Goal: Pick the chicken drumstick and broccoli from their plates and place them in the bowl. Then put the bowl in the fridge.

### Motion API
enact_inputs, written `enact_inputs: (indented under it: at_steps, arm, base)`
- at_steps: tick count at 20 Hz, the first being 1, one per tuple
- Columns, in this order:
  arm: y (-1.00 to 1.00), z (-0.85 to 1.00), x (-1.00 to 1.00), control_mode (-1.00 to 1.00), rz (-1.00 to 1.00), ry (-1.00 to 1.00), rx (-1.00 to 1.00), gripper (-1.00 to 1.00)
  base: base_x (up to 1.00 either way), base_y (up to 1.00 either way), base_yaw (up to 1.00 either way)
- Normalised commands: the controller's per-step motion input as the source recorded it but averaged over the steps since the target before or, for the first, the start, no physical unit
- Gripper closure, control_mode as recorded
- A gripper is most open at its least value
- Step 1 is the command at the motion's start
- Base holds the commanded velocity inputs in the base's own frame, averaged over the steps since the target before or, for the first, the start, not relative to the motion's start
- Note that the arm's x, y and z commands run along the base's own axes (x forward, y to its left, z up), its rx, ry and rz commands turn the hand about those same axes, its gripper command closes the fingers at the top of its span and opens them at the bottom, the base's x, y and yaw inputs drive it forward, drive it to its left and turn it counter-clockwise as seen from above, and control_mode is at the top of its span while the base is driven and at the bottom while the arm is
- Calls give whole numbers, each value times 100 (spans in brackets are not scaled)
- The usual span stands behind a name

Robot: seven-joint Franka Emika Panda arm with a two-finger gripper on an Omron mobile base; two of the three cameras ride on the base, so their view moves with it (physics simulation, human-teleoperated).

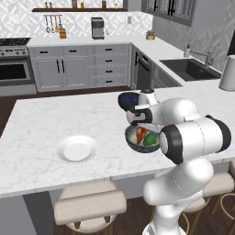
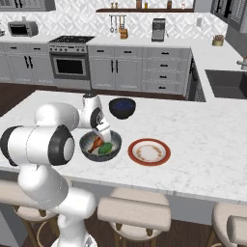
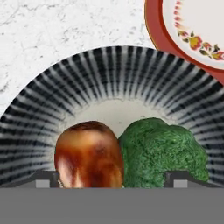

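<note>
I find no writing I can read anywhere. The red-rimmed plate point(image 3: 154, 26) at the upper right of my hand view carries a painted band of small red and yellow flowers, but no letters or numbers. The oven point(image 2: 70, 61) at the upper left of the right base view and the coffee machine point(image 1: 97, 28) near the top of the left base view show no brand mark or figure that I can make out.

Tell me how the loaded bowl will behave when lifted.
The bowl looks rigid and wide, so probably stable if kept level. The drumstick and broccoli lie loose inside and may roll if it tilts.
</note>
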Motion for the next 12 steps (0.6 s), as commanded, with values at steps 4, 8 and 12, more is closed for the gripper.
enact_inputs:
  at_steps: [4, 8, 12]
  arm:
    - [0, 3, 0, -100, 0, 0, 0, -100]
    - [-6, 43, -8, -100, 0, 0, -1, -100]
    - [-32, 59, -65, -100, 13, -3, 0, -100]
  base:
    - [0, 0, 0]
    - [0, 0, 0]
    - [0, 0, 0]
